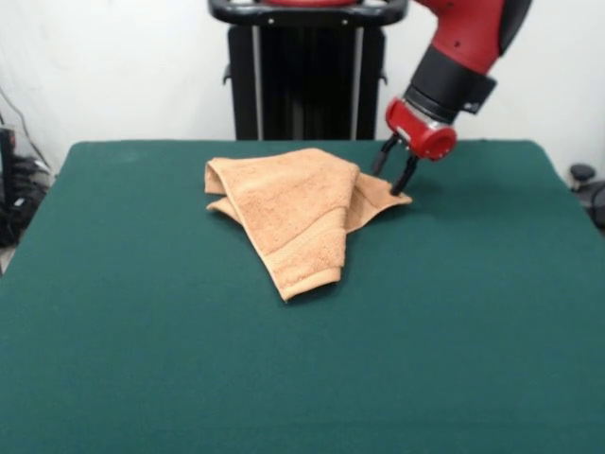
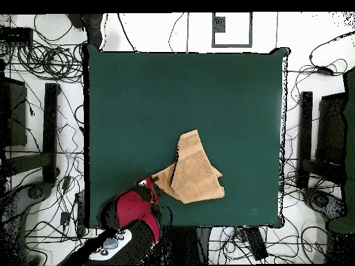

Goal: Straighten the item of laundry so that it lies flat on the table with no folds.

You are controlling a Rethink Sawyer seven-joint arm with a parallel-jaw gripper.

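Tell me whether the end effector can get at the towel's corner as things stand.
Probably yes. The end effector is already right at the corner of the towel that points toward it, fingers apart, and nothing on the table stands between them.

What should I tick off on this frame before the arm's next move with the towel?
1. Towel flat: not ok. The towel lies folded over itself, one layered flap pointing toward the camera in the front view.
2. Hand at a corner: ok. The hand is down at the towel's pointed corner on the robot's side.
3. Corner actually gripped: cannot tell. The fingers stand wide apart at the cloth; no pinch is visible.
4. Room to spread: ok. The table shows bare green all around the towel.
5. Towel fully on the table: ok. The overhead view shows the towel inside the edges.
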